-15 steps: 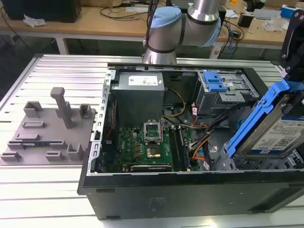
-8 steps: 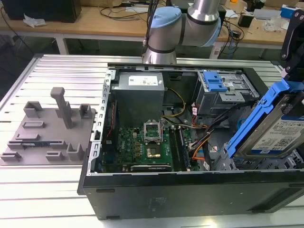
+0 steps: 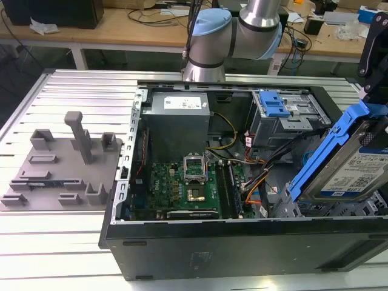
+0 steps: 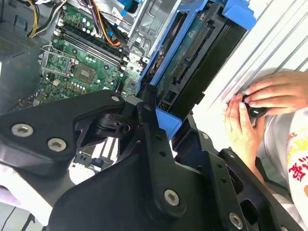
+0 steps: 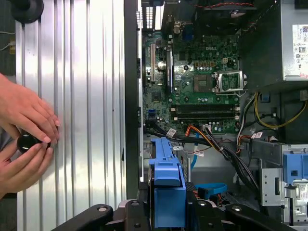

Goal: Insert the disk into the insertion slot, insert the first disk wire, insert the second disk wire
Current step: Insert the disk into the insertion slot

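Observation:
The disk [image 3: 357, 173], a silver drive with a white label in a bright blue carrier [image 5: 166, 175], hangs steeply tilted over the open computer case's corner on the exterior view's right. My gripper [image 3: 371, 97] is shut on the carrier's upper end, and its black fingers [image 4: 147, 115] clamp the blue frame. Under the disk lies the insertion slot [image 3: 339, 211], a low grey perforated cage, partly hidden by the disk. The first disk wire [image 5: 202, 134], a red-orange-black bundle, trails loose across the case floor. The second disk wire [image 5: 211, 186], a flat blue cable, loops near the carrier.
A taller grey bay with a blue latch [image 3: 273, 106] stands behind the cage. The green motherboard [image 3: 188, 182] and power supply [image 3: 179, 106] fill the rest of the case. A grey fixture plate [image 3: 60, 163] lies on the slatted table. A person's hands [image 5: 24, 139] rest beside the case.

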